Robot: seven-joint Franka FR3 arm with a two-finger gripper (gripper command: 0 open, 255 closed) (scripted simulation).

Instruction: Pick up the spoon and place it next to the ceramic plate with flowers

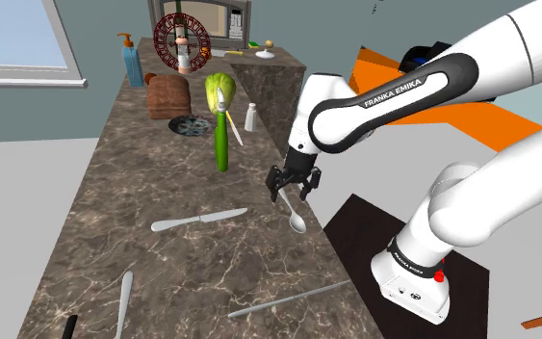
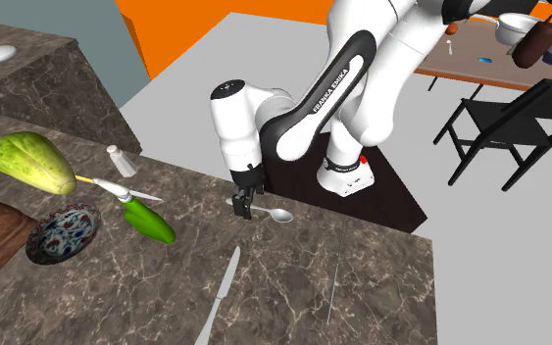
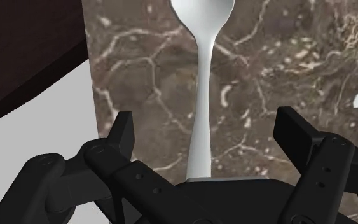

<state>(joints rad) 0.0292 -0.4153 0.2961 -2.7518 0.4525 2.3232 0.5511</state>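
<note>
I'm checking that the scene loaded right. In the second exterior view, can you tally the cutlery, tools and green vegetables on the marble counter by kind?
spoon: 1
table knife: 1
thin grey utensil, kind unclear: 1
white tool with a yellow handle, kind unclear: 1
green vegetables: 2, the leafy head and the cucumber
Total: 6

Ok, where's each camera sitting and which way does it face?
Shoulder: beside and behind the stand, looking along the counter towards the microwave; arm crosses from right.
Second exterior: across the counter, facing the arm and stand, dining table behind.
Wrist: on the hand, looking down past the open jaws at the spoon.
Shoulder and second exterior share spoon, plate, arm.
</note>
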